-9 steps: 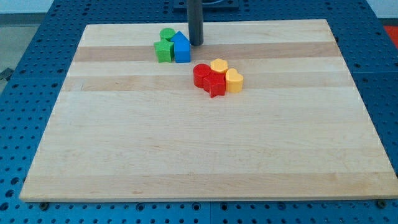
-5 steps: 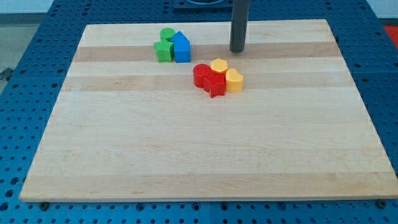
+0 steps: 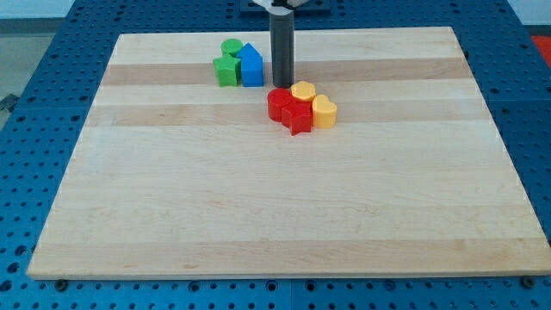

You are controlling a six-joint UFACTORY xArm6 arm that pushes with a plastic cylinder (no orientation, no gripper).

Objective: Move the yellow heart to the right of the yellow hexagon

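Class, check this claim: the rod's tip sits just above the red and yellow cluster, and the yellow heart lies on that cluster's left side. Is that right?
One thing is wrong. In the camera view the yellow heart lies on the cluster's right side, not its left; the red blocks hold the left. The rest stands: my tip sits just above the cluster, beside the yellow hexagon.

No readable text, label, brand, number or sign anywhere on board or blocks.
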